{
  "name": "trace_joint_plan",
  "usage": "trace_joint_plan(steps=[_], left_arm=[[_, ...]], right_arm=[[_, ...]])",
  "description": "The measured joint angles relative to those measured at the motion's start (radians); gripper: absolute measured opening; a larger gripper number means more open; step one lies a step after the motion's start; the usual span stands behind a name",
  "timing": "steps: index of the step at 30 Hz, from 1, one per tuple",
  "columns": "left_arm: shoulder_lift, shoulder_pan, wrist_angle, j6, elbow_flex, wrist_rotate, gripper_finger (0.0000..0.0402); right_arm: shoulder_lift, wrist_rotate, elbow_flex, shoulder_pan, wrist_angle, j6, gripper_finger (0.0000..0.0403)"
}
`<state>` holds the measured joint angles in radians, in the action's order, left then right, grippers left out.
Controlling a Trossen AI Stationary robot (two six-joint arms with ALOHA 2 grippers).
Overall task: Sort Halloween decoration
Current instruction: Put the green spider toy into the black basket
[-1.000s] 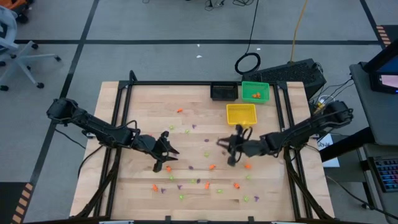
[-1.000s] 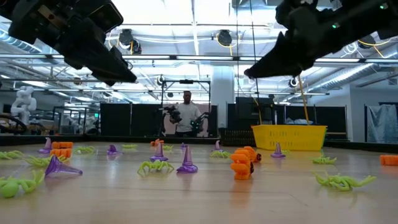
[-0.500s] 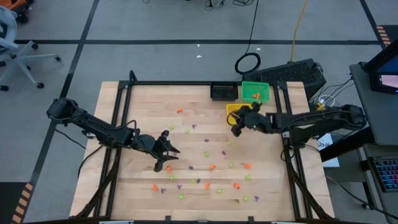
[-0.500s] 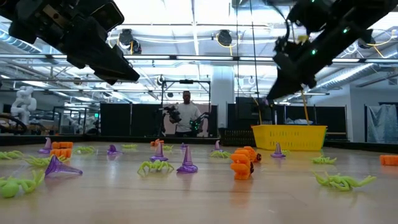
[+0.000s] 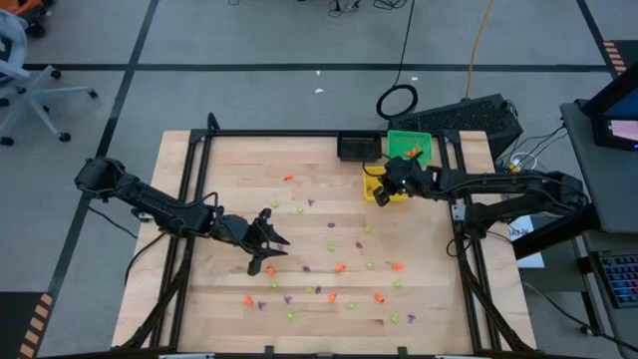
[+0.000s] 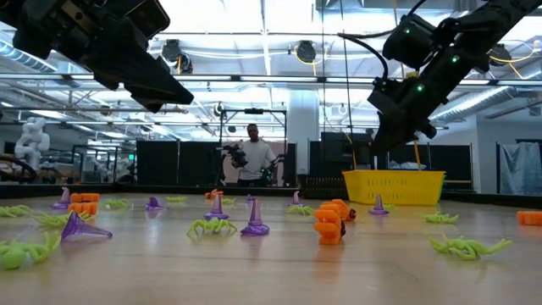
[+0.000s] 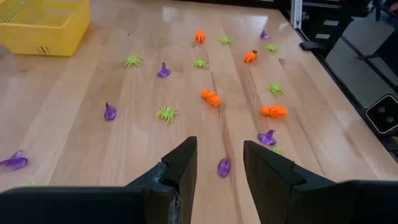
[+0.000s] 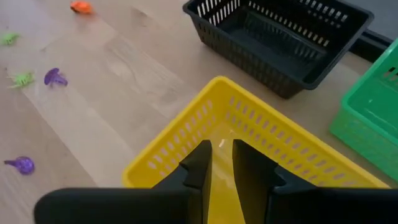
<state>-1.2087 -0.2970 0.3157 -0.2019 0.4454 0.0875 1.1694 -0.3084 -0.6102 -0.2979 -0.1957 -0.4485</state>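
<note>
Tiny orange (image 5: 340,267), purple (image 5: 307,268) and light-green (image 5: 370,265) Halloween trinkets lie scattered over the wooden table. My left gripper (image 5: 271,251) hovers open at mid-left above the table. In its wrist view a purple trinket (image 7: 224,167) lies on the wood below the gap between its fingers (image 7: 219,165). My right gripper (image 5: 381,189) hangs over the near corner of the yellow bin (image 8: 249,124), its fingers almost together (image 8: 221,155). A pale sliver (image 8: 222,144) shows between their tips. In the low view the right gripper (image 6: 377,144) is just above the bin (image 6: 394,186). My right gripper pinches something tiny at the very tips of its two fingers. Only a pale sliver (image 8: 222,144) of it shows, so I cannot tell which trinket it is. The fingers slant downward over the yellow bin, and the thing is lifted clear of everything.
A black bin (image 5: 359,148) and a green bin (image 5: 409,148) with orange pieces inside stand at the far edge, behind the yellow bin (image 5: 387,182). A black rail frame (image 5: 299,134) borders the table. A person stands far behind the table (image 6: 254,152).
My right gripper has swung from the middle of the table toward the far right, turning and rolling as it went, and now hangs over the yellow bin. Its finger gap looks unchanged. My left gripper has kept still.
</note>
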Motion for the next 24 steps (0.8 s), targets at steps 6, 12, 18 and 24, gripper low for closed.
trace_joint_plan(steps=[6,12,18,24], left_arm=[[0.0,0.0,-0.008,0.0,0.0,0.0,0.0134],[0.0,0.0,-0.011,0.0,0.0,0.0,0.0134],[0.0,0.0,-0.025,-0.003,0.0,0.021,0.0134],[0.0,-0.004,-0.048,-0.029,0.0,0.098,0.0134]], right_arm=[[0.0,0.022,-0.031,0.068,-0.019,-0.01,0.005],[0.0,-0.143,-0.14,0.26,-0.012,0.031,0.005],[0.0,-0.263,-0.191,0.476,0.069,0.102,0.005],[0.064,-0.282,-0.191,0.639,0.146,0.136,0.005]])
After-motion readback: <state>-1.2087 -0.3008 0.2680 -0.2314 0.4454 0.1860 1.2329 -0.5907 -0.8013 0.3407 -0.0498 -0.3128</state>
